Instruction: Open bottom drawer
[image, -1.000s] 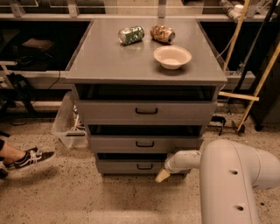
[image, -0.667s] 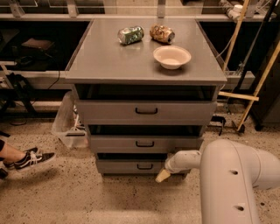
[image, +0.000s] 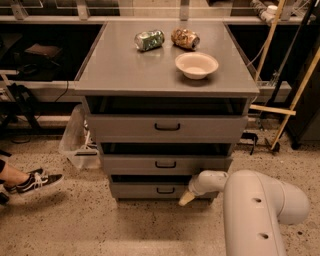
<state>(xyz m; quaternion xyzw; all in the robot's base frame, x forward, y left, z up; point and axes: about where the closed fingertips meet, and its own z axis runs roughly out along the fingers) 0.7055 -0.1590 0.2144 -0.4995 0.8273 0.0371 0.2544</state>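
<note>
Grey metal three-drawer cabinet (image: 165, 75) stands mid-floor. White rounded robot arm (image: 260, 210) reaches in from the lower right. Bottom drawer (image: 132, 190), the lowest flat grey front, sits at floor level under the other two with a dark gap above it. It looks barely out, if at all. On the cabinet top: cream bowl (image: 196, 64), green crushed can (image: 149, 40), brown crumpled can (image: 185, 38). Small black bar handle (image: 165, 190) is centred on the bottom front. Cream-tipped gripper (image: 187, 198) is low at that front's right end, just right of the handle, not on it. Can't tell if it's open or closed. Change over the last second: arm shifted slightly, drawer unmoved. My read: pull not started, handle not yet engaged.
</note>
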